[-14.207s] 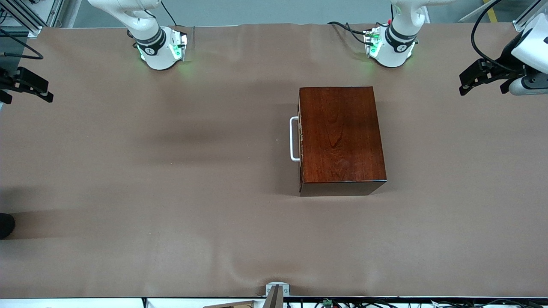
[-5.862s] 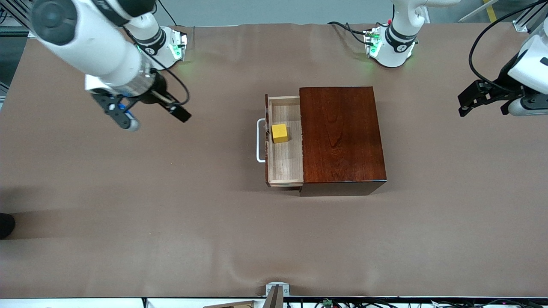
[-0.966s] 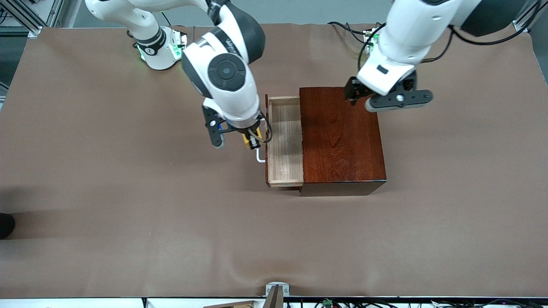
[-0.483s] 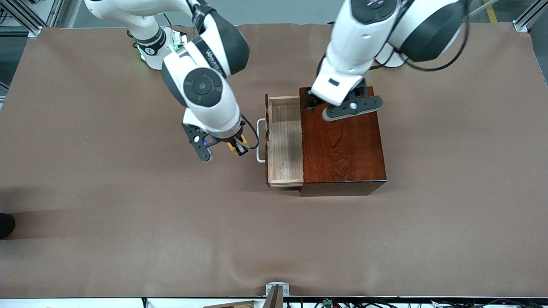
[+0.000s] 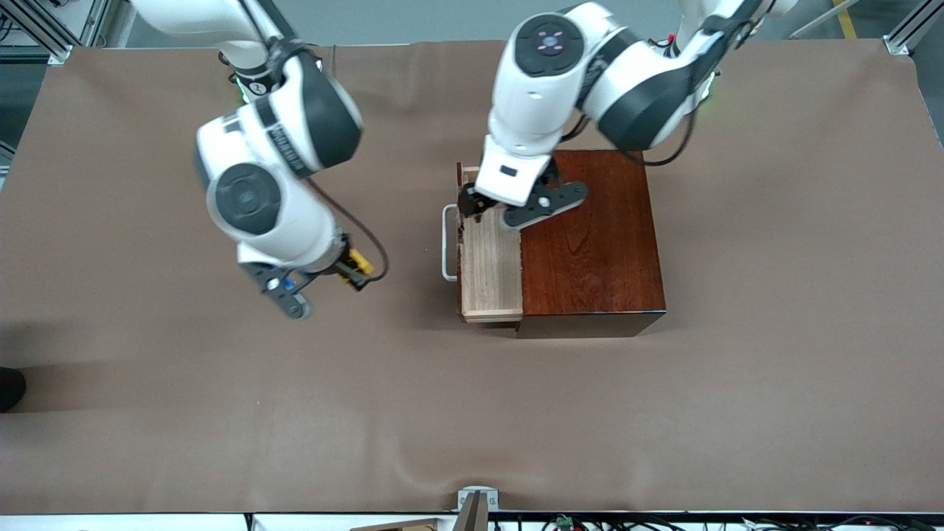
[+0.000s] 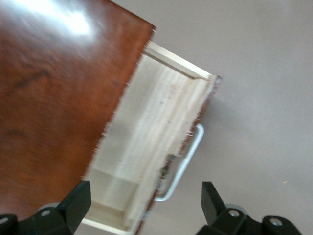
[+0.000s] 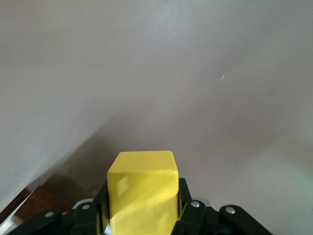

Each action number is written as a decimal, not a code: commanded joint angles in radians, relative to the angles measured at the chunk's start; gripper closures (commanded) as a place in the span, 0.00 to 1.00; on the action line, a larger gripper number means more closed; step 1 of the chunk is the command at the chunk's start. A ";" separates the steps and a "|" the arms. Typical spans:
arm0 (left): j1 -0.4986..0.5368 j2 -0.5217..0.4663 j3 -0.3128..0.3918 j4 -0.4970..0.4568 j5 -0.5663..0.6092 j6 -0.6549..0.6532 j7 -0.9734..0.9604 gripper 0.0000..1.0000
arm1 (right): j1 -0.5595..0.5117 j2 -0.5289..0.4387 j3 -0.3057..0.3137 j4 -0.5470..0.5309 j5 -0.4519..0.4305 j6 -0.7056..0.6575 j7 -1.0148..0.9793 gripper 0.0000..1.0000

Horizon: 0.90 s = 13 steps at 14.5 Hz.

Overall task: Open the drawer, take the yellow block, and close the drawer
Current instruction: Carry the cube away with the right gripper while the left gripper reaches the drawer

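The drawer of the reddish-brown wooden box stands pulled out, its pale tray bare, with the white handle on its front. My right gripper is shut on the yellow block over bare tablecloth in front of the drawer. The right wrist view shows the block between the fingers of that gripper. My left gripper is open over the drawer's front part. The left wrist view shows that gripper open above the tray and the handle.
The brown tablecloth covers the whole table. A small metal bracket sits at the table edge nearest the front camera. The two arm bases stand along the edge farthest from it.
My right gripper has carried the yellow block away from the drawer, toward the right arm's end. My left gripper has moved from over the box top to over the open drawer.
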 commanded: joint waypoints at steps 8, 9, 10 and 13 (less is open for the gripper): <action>-0.506 0.265 0.422 0.207 0.071 0.320 -0.501 0.00 | -0.157 -0.053 0.015 -0.089 -0.081 0.001 -0.348 1.00; -0.544 0.292 0.458 0.213 0.071 0.354 -0.528 0.00 | -0.171 -0.053 0.015 -0.091 -0.081 0.004 -0.378 1.00; -0.572 0.316 0.491 0.213 0.071 0.383 -0.562 0.00 | -0.184 -0.053 0.015 -0.099 -0.082 0.013 -0.407 1.00; -0.636 0.377 0.564 0.228 0.071 0.416 -0.639 0.00 | -0.234 -0.059 0.015 -0.146 -0.082 0.070 -0.510 1.00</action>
